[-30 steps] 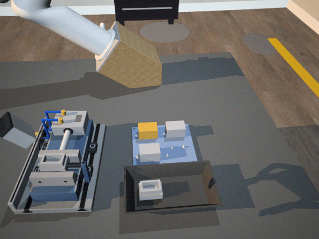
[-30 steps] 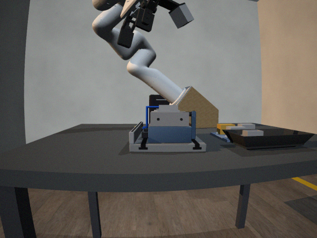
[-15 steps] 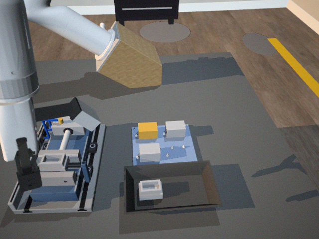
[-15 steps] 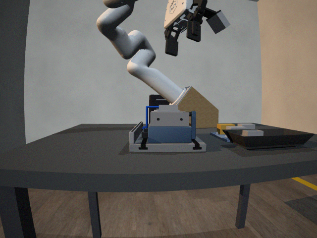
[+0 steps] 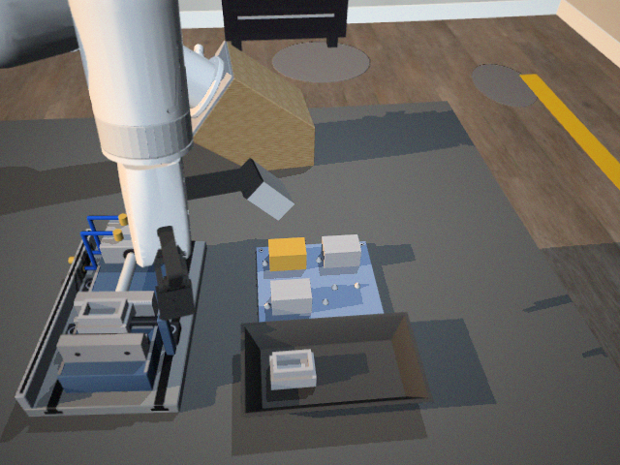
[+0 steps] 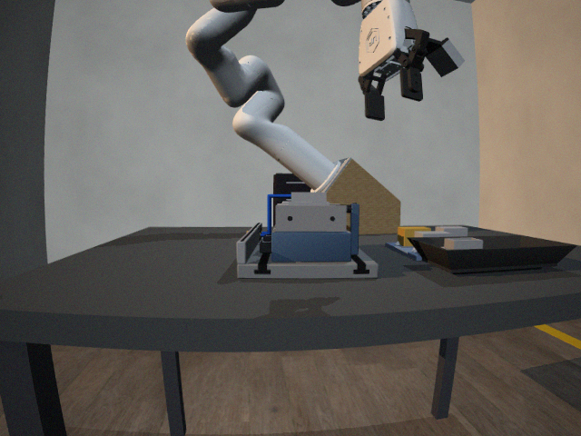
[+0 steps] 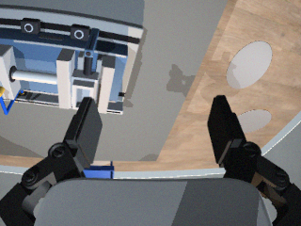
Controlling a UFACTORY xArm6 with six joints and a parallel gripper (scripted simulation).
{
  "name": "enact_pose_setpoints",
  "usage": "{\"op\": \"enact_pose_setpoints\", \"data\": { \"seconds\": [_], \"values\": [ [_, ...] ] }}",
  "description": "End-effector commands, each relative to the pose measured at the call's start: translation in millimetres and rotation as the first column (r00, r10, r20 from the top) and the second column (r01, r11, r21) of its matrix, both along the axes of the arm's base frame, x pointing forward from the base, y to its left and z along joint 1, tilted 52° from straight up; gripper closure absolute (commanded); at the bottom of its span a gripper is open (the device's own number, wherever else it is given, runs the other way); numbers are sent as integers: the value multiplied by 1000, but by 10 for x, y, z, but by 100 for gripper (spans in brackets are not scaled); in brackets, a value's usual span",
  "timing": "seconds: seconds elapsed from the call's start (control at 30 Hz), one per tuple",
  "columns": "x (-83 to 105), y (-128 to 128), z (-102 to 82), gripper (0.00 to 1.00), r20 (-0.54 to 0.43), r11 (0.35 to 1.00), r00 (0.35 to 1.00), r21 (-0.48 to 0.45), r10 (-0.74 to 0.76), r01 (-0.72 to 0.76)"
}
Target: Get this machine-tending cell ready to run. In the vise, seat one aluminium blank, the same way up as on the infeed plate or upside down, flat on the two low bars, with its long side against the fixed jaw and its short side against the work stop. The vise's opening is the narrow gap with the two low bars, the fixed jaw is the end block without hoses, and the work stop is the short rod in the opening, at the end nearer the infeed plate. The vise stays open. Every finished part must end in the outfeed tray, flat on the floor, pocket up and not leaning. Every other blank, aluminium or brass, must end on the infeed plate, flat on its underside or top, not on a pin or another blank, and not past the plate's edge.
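Observation:
The vise [image 5: 108,320] stands at the table's left. A grey finished part [image 5: 102,311] with its pocket up sits in the vise's opening, next to the fixed jaw [image 5: 102,353]. A second finished part [image 5: 293,369] lies flat, pocket up, in the dark outfeed tray [image 5: 332,360]. The blue infeed plate [image 5: 319,282] carries a brass blank [image 5: 287,253] and two aluminium blanks [image 5: 341,250] [image 5: 291,294], all flat. My gripper [image 6: 391,95] is open and empty, high above the table between the vise and the tray. In the wrist view its fingers frame bare table and floor, with the vise [image 7: 70,70] at the upper left.
In the top view the arm and gripper [image 5: 172,280] hide part of the vise's right side and far end. Blue hoses [image 5: 95,232] rise at the vise's far end. The arm's tan base block [image 5: 260,125] stands behind the plate. Small pins [image 5: 334,288] stick up from the plate.

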State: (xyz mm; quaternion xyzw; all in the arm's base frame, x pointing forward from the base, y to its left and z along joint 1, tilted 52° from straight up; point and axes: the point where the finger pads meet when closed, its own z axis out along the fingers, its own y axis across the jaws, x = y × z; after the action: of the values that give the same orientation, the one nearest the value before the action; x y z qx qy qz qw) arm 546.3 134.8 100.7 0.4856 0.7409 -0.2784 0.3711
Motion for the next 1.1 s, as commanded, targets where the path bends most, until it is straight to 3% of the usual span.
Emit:
{"op": "enact_pose_setpoints", "data": {
  "seconds": [0.0,0.37,0.43,0.47,0.9,1.07],
  "values": [
    [-248,165,-307,0,27,999,999,35,-36,35],
    [-826,355,-881,0,67,988,989,83,-135,130],
    [-826,355,-881,0,67,988,989,83,-135,130],
    [-994,386,-1023,0,78,983,983,93,-165,157],
    [-1751,422,-1564,0,140,952,944,120,-298,282],
    [-1836,416,-1616,0,148,947,938,122,-312,296]
  ]
}}
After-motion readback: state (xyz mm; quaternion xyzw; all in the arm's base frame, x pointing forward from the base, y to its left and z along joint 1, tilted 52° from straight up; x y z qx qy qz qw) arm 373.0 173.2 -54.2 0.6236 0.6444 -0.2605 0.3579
